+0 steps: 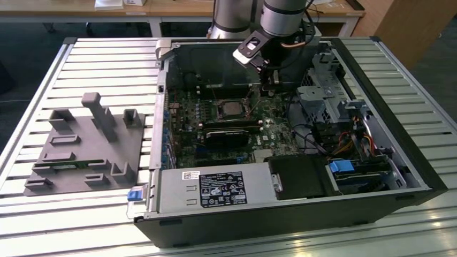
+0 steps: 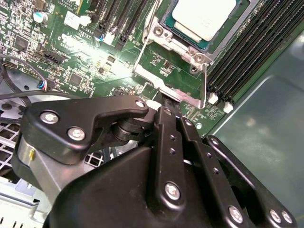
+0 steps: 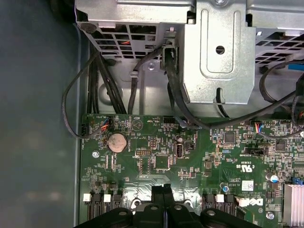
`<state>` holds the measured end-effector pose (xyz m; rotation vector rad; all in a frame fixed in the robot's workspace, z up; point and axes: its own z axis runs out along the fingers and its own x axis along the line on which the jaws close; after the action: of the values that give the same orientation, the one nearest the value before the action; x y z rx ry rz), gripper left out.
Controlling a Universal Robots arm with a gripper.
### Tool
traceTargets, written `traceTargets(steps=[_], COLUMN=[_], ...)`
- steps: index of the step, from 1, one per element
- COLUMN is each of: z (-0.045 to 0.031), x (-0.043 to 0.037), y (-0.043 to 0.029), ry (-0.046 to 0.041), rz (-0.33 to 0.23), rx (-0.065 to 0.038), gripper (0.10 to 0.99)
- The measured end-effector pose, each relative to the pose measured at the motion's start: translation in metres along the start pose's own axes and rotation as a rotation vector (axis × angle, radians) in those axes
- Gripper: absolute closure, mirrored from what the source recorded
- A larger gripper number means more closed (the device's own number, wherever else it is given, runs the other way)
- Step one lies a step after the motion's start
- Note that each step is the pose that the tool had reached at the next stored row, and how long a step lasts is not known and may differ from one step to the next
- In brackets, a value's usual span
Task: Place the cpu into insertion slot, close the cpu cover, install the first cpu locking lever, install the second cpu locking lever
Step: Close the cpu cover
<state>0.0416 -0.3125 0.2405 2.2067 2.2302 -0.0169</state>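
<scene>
The cpu (image 2: 205, 16), a flat silver-grey square, lies in the black-rimmed insertion slot (image 2: 190, 40) on the green board; in the exterior view it is the cpu (image 1: 230, 108) in the middle of the open case. The cpu cover (image 2: 171, 90), a thin silvery frame, stands tilted up off the slot towards the camera, with thin wire levers beside it. My gripper (image 2: 165, 105) is shut, its black fingertips right at the cover's raised free edge. They do not pinch that edge. In the exterior view the gripper (image 1: 269, 88) hangs just to the right of the socket.
Long black memory slots (image 2: 247, 52) run beside the socket. A black heatsink block (image 1: 228, 138) and the power supply (image 1: 214, 190) sit nearer the case front. A metal drive cage (image 3: 218, 47) with black cables (image 3: 173, 90) is close by. A grey fixture (image 1: 85, 144) rests on the table.
</scene>
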Motion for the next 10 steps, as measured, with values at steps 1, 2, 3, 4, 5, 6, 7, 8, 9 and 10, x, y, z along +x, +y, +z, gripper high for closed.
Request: traceTargets(steps=[1,2,3,4,5,6,7,8,9,10], z=[0.0,0.0,0.0,0.0,0.0,0.0,0.0,0.0,0.0,0.0], x=[0.0,0.0,0.0,0.0,0.0,0.0,0.0,0.0,0.0,0.0], y=[-0.0001,-0.0001,-0.0004,-0.0006,-0.0008,-0.0012,-0.0016,-0.002,-0.0024,-0.0029], ry=[0.0,0.0,0.0,0.0,0.0,0.0,-0.0001,-0.0001,-0.0001,0.0], rz=[0.0,0.0,0.0,0.0,0.0,0.0,0.0,0.0,0.0,0.0], rx=[0.0,0.0,0.0,0.0,0.0,0.0,0.0,0.0,0.0,0.0], gripper=[0.98,0.98,0.98,0.98,0.98,0.98,0.98,0.98,0.98,0.98])
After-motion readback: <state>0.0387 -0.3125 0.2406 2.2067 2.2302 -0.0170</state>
